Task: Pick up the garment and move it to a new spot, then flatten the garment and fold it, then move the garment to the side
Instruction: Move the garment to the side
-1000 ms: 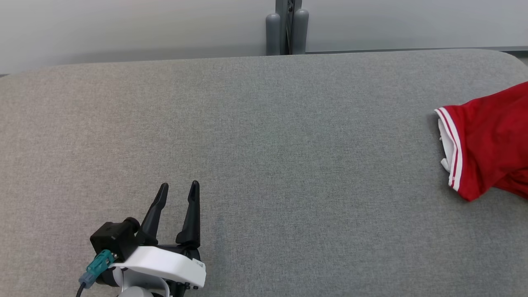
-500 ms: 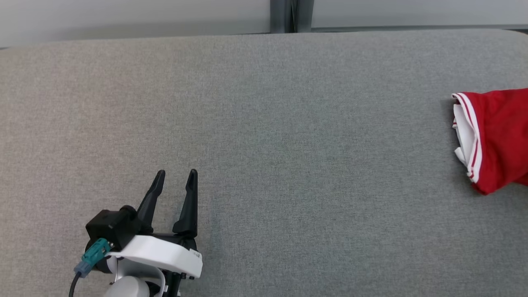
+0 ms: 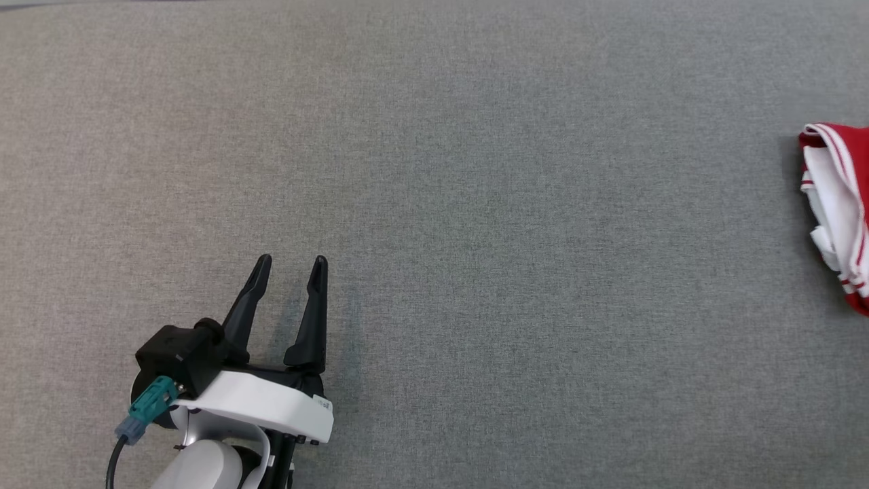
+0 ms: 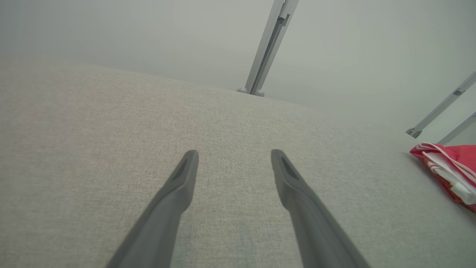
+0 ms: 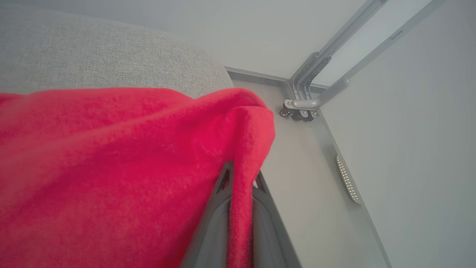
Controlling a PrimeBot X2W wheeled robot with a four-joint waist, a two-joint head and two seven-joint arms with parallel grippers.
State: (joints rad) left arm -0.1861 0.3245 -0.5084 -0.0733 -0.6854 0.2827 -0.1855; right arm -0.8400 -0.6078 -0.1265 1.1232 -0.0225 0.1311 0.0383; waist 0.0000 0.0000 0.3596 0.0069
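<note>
The garment [image 3: 842, 204] is red with white-striped trim and a white lining; a bunched part of it shows at the right edge of the head view, and the left wrist view has the garment [image 4: 448, 171] at its far right. My right gripper [image 5: 241, 178] is shut on a fold of the red garment [image 5: 111, 156], which drapes to the left over the grey surface. My left gripper [image 3: 290, 268] hovers over the grey surface at the lower left, open with nothing between its fingers. Seen from the wrist, the left gripper [image 4: 234, 160] points across bare fabric.
The grey fabric-covered table [image 3: 475, 204] spans the head view. In the right wrist view its rounded corner [image 5: 208, 67] ends near the floor, where a metal frame on casters [image 5: 308, 100] stands. Metal posts [image 4: 266, 52] rise behind the table's far edge.
The head camera has tilted down, so the far edge and post have left the picture. The garment has slid further toward the right edge, showing less red. The left gripper stays open.
</note>
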